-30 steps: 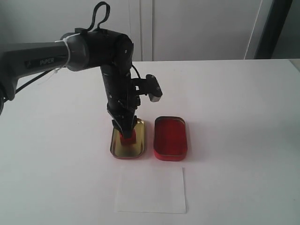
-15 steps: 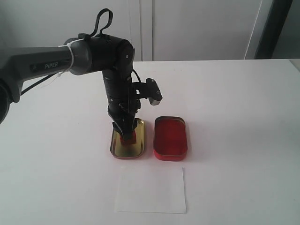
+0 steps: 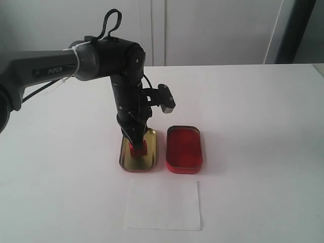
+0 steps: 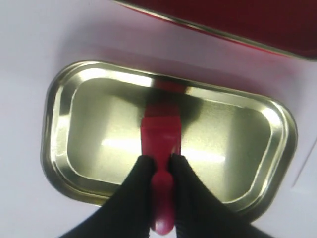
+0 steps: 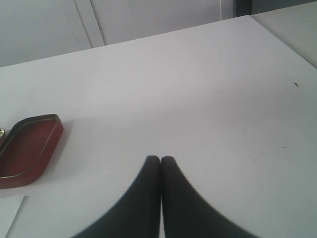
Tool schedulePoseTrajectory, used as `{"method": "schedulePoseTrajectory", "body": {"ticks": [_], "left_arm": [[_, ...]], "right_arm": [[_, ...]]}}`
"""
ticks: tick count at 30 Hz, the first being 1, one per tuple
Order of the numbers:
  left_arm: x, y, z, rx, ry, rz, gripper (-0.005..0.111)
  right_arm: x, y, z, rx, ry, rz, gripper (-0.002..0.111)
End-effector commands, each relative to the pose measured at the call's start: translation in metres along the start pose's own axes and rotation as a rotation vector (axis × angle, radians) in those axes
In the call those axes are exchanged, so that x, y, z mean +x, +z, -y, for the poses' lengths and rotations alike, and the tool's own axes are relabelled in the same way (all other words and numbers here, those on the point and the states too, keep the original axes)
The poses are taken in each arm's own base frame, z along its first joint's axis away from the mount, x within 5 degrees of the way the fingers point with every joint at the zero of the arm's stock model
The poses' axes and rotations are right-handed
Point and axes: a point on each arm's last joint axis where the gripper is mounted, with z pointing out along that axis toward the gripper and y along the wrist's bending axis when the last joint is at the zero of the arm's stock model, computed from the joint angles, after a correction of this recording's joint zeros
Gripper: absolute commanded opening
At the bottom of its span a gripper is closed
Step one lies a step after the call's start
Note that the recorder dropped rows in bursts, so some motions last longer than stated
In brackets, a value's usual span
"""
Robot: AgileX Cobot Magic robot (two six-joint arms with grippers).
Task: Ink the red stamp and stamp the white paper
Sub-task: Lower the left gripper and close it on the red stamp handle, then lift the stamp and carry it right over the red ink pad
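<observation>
Left gripper (image 4: 162, 162) had the red stamp (image 4: 160, 131) pinched by its knob, base down in the gold tin (image 4: 55, 119). Looked like the pickup step; next it'd need lifting over to the red ink tin (image 3: 184, 148).

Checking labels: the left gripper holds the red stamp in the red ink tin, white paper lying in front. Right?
No. The left gripper holds the red stamp in the gold tin beside the red ink tin; the left wrist view shows it. The white paper lies in front.
</observation>
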Motion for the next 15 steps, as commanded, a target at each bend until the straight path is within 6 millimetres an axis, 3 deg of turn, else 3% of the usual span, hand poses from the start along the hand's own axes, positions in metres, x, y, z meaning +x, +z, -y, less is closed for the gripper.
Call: {"method": "schedulePoseTrajectory", "body": {"ticks": [1, 8, 15], "left_arm": [[-0.001, -0.001, 0.002, 0.011, 0.002, -0.003, 0.000], [0.002, -0.001, 0.000, -0.011, 0.017, -0.033, 0.000], [0.005, -0.027, 0.002, -0.036, 0.020, -0.028, 0.000]], "right_arm": [[-0.001, 0.000, 0.000, -0.006, -0.015, 0.014, 0.000], [-0.001, 0.000, 0.000, -0.006, -0.015, 0.016, 0.000], [-0.001, 0.000, 0.000, -0.006, -0.015, 0.016, 0.000]]}}
